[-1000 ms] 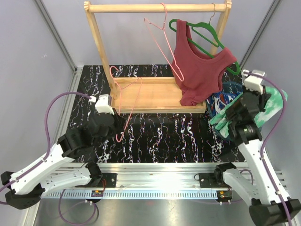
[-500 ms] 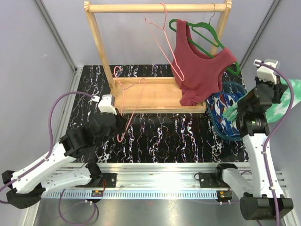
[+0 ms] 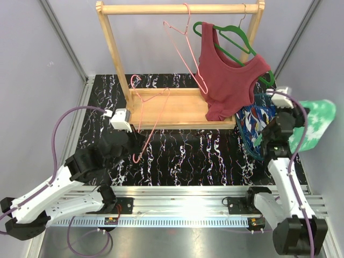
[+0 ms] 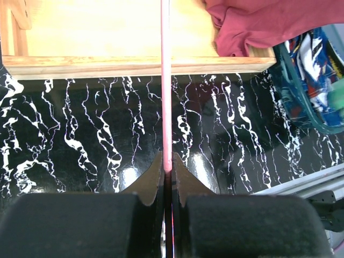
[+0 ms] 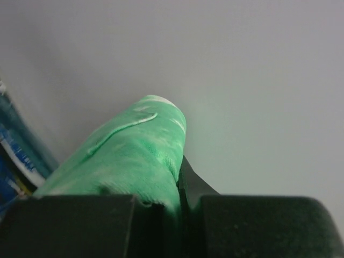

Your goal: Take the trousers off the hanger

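My left gripper (image 3: 135, 142) is shut on the wire of an empty pink hanger (image 3: 153, 121), held over the dark marbled table in front of the wooden rack; the wire runs straight out from the fingertips in the left wrist view (image 4: 165, 80). My right gripper (image 3: 294, 121) is shut on the green-and-white tie-dye trousers (image 3: 316, 122), held in the air at the far right by the wall; the cloth fills part of the right wrist view (image 5: 134, 156). The blue printed trousers (image 3: 253, 121) lie in a teal basket (image 3: 251, 144) just left of the right gripper.
A wooden rack (image 3: 113, 48) with a flat base (image 3: 177, 107) stands at the back. On its rail hang a dark red tank top (image 3: 231, 80) on a green hanger (image 3: 236, 37) and a second pink hanger (image 3: 185, 48). Grey walls close both sides.
My right gripper has lowered the green trousers a little, still at the right by the wall. The left gripper and pink hanger have shifted slightly right.
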`<control>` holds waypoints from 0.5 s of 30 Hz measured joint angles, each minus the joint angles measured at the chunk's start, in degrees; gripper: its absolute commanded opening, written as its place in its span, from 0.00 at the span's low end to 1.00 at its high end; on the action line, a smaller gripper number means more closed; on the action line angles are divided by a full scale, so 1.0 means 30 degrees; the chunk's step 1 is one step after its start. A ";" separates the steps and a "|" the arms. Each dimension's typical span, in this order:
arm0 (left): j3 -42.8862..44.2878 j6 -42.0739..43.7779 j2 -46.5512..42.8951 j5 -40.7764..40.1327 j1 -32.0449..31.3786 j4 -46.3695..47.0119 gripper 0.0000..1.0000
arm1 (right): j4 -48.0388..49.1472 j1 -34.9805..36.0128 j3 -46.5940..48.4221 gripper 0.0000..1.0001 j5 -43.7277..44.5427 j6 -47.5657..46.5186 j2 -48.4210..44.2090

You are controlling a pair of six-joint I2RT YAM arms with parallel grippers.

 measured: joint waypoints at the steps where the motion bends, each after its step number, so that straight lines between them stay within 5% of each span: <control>1: -0.0102 0.0051 -0.0146 0.0036 0.0000 0.0058 0.00 | -0.0029 0.0000 -0.0852 0.00 -0.0357 0.0131 0.0299; 15: -0.1093 0.0401 -0.1086 0.0146 0.0000 0.0335 0.00 | -0.1566 0.0386 -0.0437 0.04 -0.2747 0.4758 0.4430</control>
